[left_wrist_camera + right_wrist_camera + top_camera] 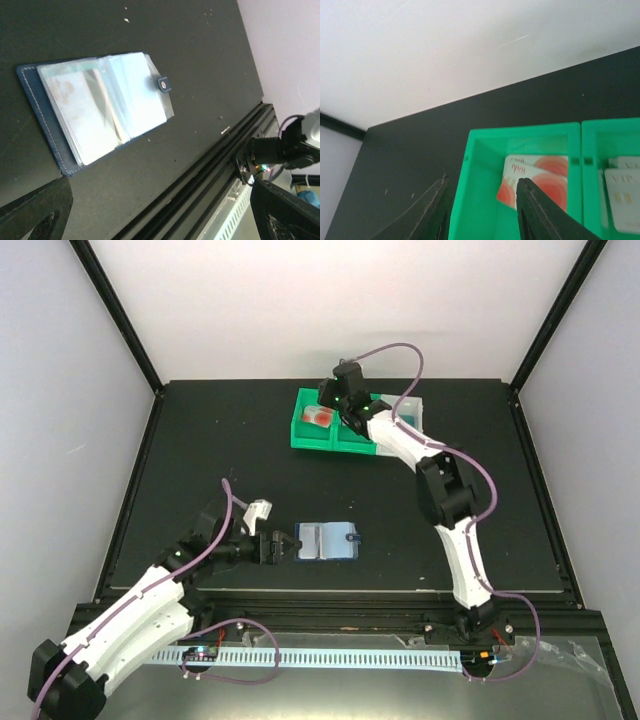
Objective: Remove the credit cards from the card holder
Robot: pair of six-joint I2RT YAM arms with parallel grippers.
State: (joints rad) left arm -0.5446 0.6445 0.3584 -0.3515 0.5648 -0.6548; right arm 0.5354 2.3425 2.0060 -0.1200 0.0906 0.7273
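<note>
Card holder [328, 541] lies open at lower centre of the bench [200, 440]; left claw [283, 546] just left of it, spread wide, empty; right claw [482, 181] part-open, empty, above green tray [525, 132] holding red-circled credit cards [536, 181] at upper centre.

Bright even light, soft shadows, glare on card holder [95, 115]

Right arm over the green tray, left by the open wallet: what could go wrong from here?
1. The right gripper hangs open over the left wall of the green plastic tray; moving off low could snag and drag the tray.
2. The dark navy folding card holder lies loose and flat; the open left gripper might shove it away rather than grip it.
</note>
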